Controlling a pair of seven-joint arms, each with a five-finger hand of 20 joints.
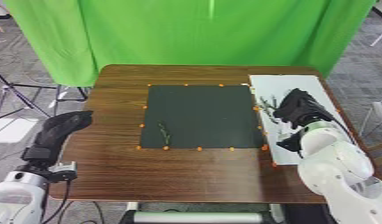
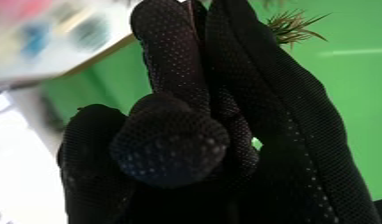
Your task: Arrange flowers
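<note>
In the head view my right hand is over the white board at the table's right side. Green stems show against the board, just left of that hand. My right hand is close up in the right wrist view, and the spiky green tip of a plant sticks out from behind it. The hand holds this plant. One thin green stem lies on the dark mat, near its lower left corner. My left hand is at the table's left edge, away from the stems, its fingers straight and nothing in them.
The dark square mat covers the middle of the brown table, with small orange markers around its border. The white board runs along the right edge. A green curtain hangs behind the table, and a tripod stands at the left.
</note>
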